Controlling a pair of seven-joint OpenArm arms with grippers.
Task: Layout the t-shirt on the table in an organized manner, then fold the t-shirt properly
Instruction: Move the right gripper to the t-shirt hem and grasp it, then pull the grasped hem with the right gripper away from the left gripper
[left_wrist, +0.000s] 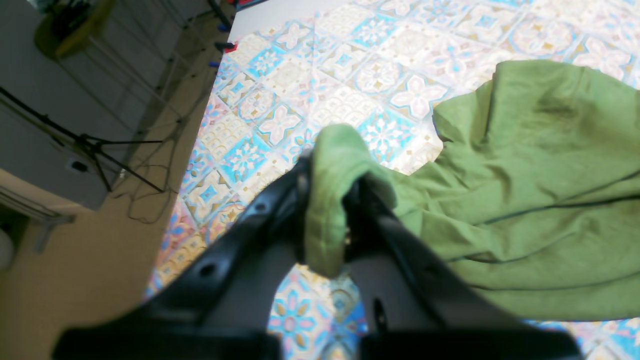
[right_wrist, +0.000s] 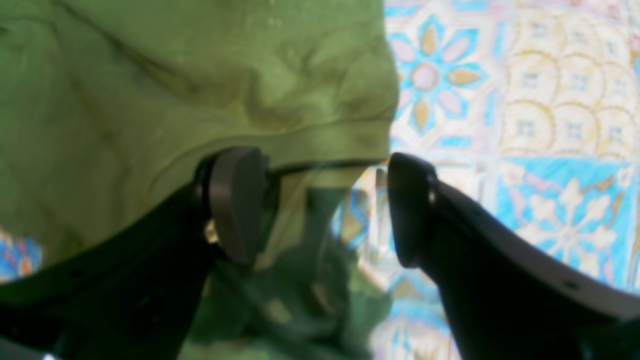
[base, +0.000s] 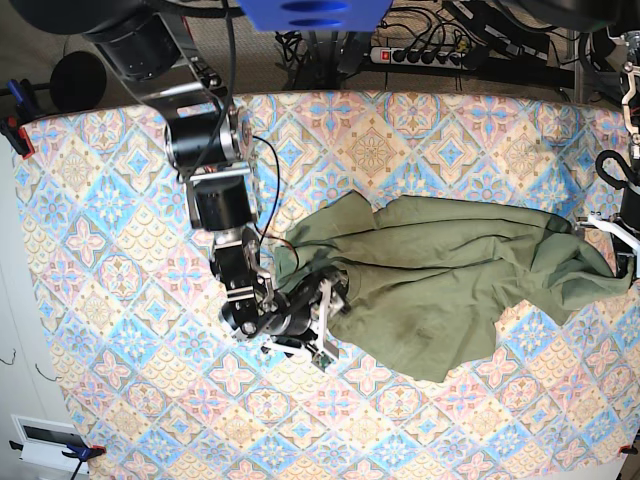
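T-shirt (base: 440, 285) lies crumpled mid-worktop (base: 100, 200); judged soft, light, limp. Hems and sleeve edges advised as hold pts. Left pincer (left_wrist: 327, 220) clamped on a fabric fold; right pincer (right_wrist: 325, 200) jaws apart at shirt edge.

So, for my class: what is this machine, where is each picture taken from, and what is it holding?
It is a robot with two arms. The base view looks down on the table, where a green t-shirt lies crumpled. The other two pictures come from cameras on the wrists, looking along the grippers. The left gripper is shut on a bunched fold of the shirt at one end. The right gripper is open at the shirt's other edge, one finger against the cloth, holding nothing.
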